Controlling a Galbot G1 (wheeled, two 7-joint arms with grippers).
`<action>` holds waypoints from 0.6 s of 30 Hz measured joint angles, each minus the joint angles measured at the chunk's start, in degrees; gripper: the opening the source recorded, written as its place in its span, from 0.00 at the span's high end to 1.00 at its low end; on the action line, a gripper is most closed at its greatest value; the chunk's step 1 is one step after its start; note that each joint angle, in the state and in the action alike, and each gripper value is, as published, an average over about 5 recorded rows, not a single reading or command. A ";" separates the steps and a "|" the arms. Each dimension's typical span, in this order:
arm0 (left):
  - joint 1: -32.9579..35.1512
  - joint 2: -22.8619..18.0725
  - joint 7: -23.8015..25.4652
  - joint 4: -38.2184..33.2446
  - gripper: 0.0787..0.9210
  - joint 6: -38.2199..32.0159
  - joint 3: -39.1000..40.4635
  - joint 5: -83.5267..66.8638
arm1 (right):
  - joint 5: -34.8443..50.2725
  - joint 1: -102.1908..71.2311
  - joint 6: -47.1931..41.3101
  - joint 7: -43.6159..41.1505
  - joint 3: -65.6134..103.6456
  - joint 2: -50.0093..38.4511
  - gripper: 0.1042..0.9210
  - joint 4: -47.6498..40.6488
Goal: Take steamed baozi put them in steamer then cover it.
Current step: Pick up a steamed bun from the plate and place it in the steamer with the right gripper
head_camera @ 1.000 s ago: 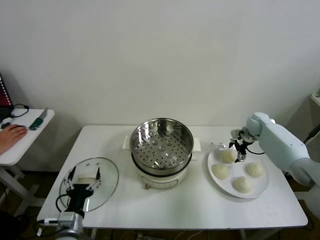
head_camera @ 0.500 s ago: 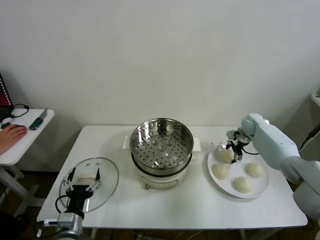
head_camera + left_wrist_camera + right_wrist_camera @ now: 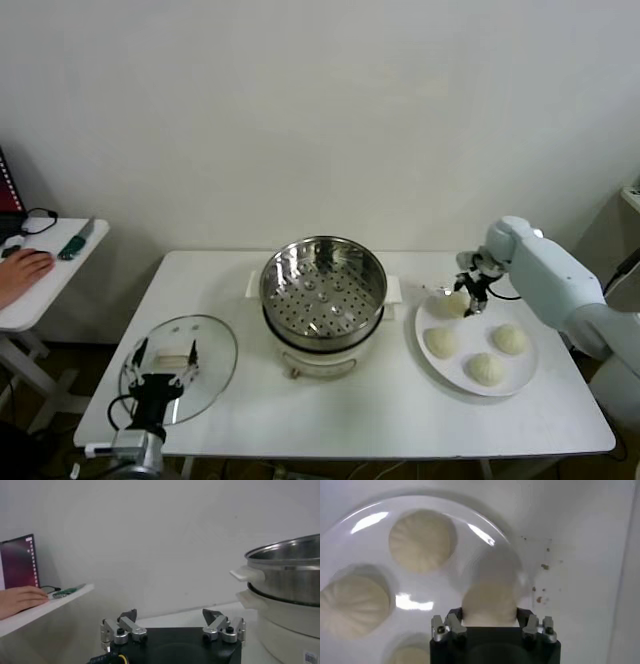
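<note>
The right claw (image 3: 473, 291) pinches one small cream-white dough bun (image 3: 489, 605) just above the flat white plate (image 3: 524, 372) — soft dough could slip or dent before reaching the shiny steel steamer basket (image 3: 323, 285); the left claw (image 3: 160, 381) hovers spread over the clear glass lid (image 3: 212, 362).

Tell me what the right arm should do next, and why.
Probably carry the baozi across to the empty steamer: the right gripper is shut on it, apparently lifted above the plate, where three others remain. The left gripper waits open over the lid.

Steamer (image 3: 323, 290) mouth uncovered, open from above; bare table (image 3: 400, 400) between steamer, plate (image 3: 520, 375).
</note>
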 measured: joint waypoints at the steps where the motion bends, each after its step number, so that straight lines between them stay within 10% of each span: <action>1: 0.10 0.00 0.00 -0.04 0.12 -0.03 0.01 -0.03 | 0.86 1.38 0.28 -0.20 -1.50 -0.13 0.28 0.83; 18: 0.61 -0.04 0.24 0.05 0.12 -0.09 1.33 -0.02 | 12.52 24.39 8.92 -3.59 -23.33 4.87 0.25 16.83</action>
